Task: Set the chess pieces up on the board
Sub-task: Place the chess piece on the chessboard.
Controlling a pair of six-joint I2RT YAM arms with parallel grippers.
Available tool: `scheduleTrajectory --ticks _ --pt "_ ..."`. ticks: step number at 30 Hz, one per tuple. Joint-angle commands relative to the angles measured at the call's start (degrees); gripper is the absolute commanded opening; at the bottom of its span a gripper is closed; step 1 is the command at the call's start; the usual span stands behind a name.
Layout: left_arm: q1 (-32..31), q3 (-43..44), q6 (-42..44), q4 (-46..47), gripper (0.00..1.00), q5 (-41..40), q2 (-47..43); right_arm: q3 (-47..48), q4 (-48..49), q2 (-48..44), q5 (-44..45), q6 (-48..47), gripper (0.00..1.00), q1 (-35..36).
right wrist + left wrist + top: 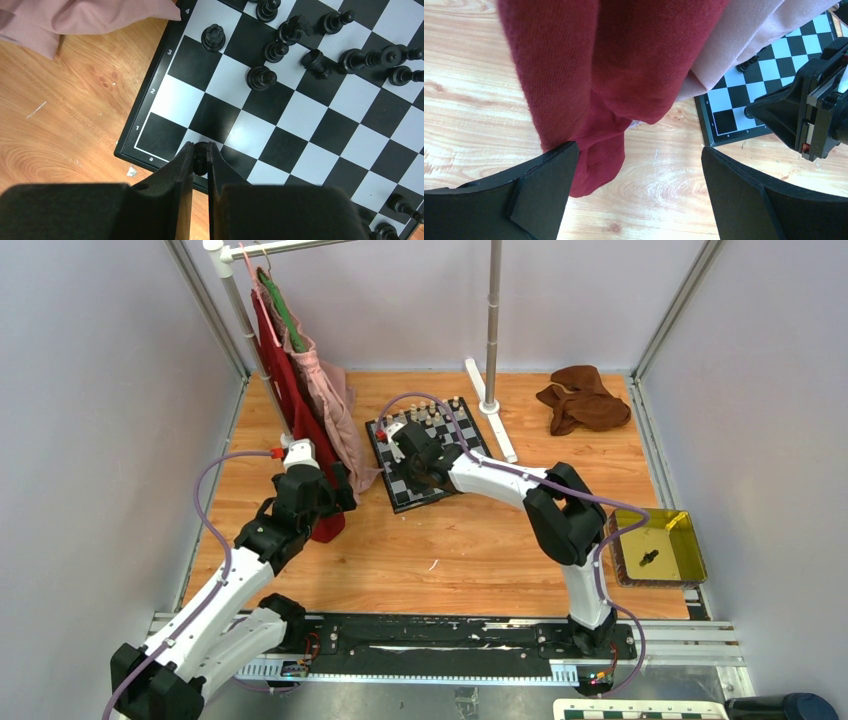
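Observation:
The board (408, 492) lies at the table's middle back, its left edge under hanging cloth. Cream chess pieces (430, 412) stand along its far row. Several black pieces (261, 78) are scattered over the squares, some upright and some lying down. My right gripper (200, 150) is shut on a small black piece (201, 156), held low over the board (175, 60) at its first row, beside the corner marked a. My left gripper (638, 148) is open over bare wood, left of the board (719, 100), with a red cloth (589, 75) touching its left finger.
Red and pink garments (300, 390) hang from a rack at the back left, and the pink one (744, 35) drapes onto the board. The rack's pole (492, 320) stands just right of the board. A brown cloth (583, 398) lies at the back right. A yellow tray (690, 540) holds a dark piece (648, 558).

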Motion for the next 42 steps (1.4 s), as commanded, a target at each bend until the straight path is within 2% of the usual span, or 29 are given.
scheduleTrajectory --ticks 1,16,42 --pt "0.3 -0.9 0.4 1.5 1.00 -1.1 0.3 0.5 -0.3 0.7 0.3 -0.6 0.00 -1.0" --pt "0.3 -0.9 0.3 1.9 1.00 -0.9 1.4 -3.9 1.8 -1.5 0.0 -0.3 0.00 -3.9" --pt "0.3 0.7 1.5 2.5 1.00 -0.4 3.4 -6.7 1.7 -4.1 -0.6 1.9 0.00 -4.0"
